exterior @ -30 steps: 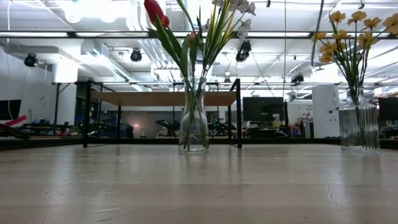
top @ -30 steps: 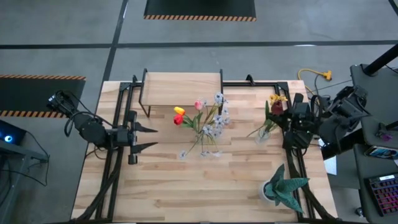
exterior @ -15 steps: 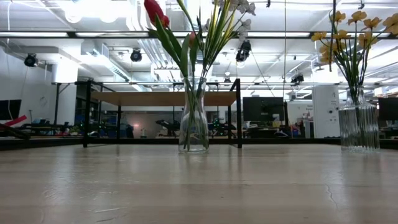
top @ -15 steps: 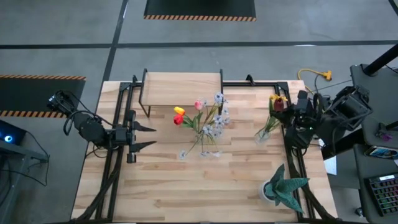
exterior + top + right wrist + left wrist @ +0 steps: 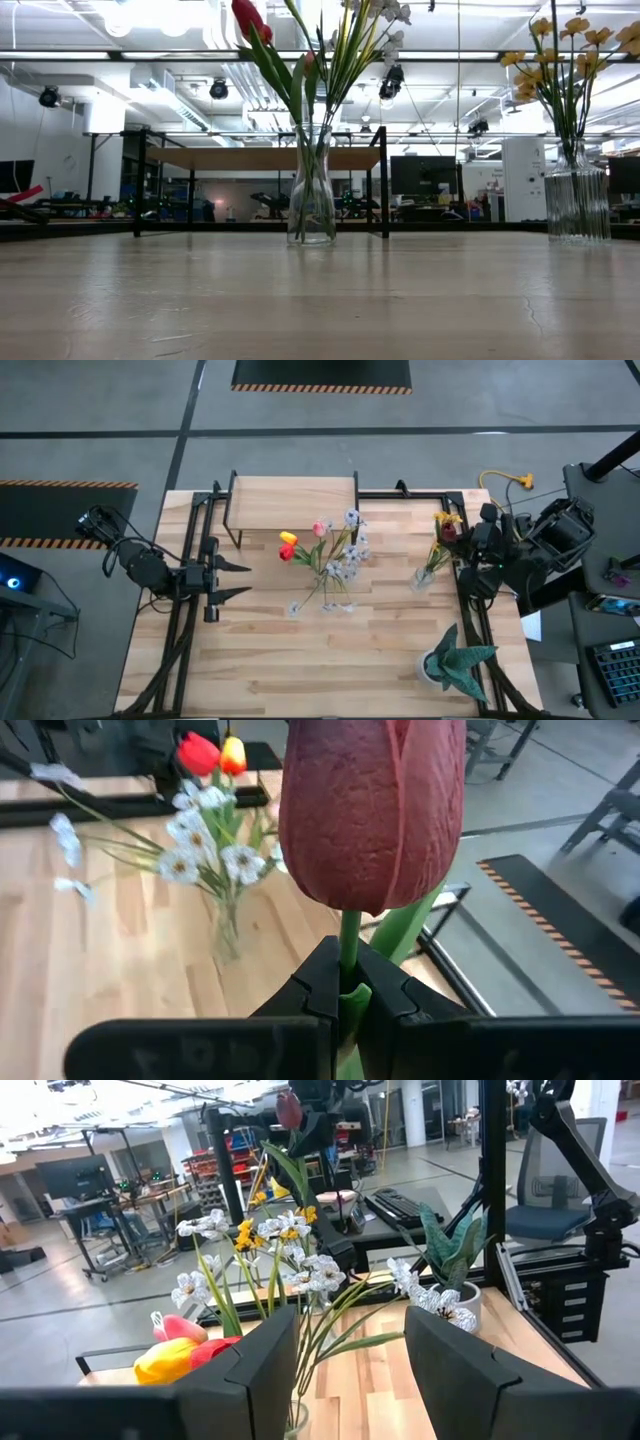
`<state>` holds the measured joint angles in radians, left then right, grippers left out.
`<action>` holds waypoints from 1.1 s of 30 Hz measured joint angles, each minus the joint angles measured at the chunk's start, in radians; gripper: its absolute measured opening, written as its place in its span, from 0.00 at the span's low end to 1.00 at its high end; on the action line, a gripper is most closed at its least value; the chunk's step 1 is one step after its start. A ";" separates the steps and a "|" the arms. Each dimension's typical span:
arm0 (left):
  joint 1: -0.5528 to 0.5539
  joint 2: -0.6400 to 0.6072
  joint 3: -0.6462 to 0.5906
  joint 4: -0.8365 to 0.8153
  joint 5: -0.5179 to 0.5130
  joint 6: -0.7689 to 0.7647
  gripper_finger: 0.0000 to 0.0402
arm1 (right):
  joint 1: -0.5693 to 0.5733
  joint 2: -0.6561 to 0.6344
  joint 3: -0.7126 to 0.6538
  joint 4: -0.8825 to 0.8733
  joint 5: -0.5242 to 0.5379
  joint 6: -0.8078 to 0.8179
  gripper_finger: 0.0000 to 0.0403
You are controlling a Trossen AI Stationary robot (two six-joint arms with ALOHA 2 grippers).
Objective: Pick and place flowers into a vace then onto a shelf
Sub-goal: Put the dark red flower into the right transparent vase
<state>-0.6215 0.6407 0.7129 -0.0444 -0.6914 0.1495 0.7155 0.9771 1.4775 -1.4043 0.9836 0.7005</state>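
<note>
My right gripper (image 5: 347, 995) is shut on a dark maroon tulip (image 5: 372, 810) at the table's right side, next to a ribbed glass vase (image 5: 577, 200) of yellow blooms (image 5: 445, 517). A second clear vase (image 5: 311, 190) stands mid-table on its base. It holds red, yellow and pink tulips (image 5: 288, 545) and pale blossoms (image 5: 347, 560). The shelf (image 5: 293, 500) stands at the far edge. My left gripper (image 5: 240, 581) waits open at the left, pointing at the middle vase. My right gripper pinches the maroon tulip's green stem (image 5: 348, 945) just below the bloom, between its two fingers. The fingers come level from the table's right side and lie across the stem. The bloom (image 5: 447, 532) stands upright above the fingers. The gripper hides the lower stem.
A green spiky-leaved potted plant (image 5: 455, 660) stands at the near right corner. Black frame rails (image 5: 190, 610) run along the table's left and right sides. Bare wood lies across the near half of the tabletop (image 5: 300, 670).
My right arm has shifted its pose a little, its wrist moving toward the table's right edge. The maroon tulip stays beside the ribbed vase.
</note>
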 joint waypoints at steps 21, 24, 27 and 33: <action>0.000 0.000 0.000 0.000 0.000 -0.011 0.42 | 0.000 -0.002 0.003 -0.037 -0.056 0.034 0.02; 0.000 0.000 0.000 0.000 0.000 -0.011 0.42 | 0.000 0.000 0.023 -0.047 -0.072 0.034 0.02; 0.000 0.000 0.000 0.000 0.000 -0.012 0.42 | 0.000 0.002 0.053 -0.049 -0.073 0.034 0.02; 0.000 0.001 0.000 0.000 0.000 -0.012 0.42 | 0.000 -0.005 0.074 -0.059 -0.073 0.034 0.02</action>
<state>-0.6216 0.6415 0.7128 -0.0448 -0.6914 0.1371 0.7151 0.9719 1.5517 -1.4629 0.9108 0.7341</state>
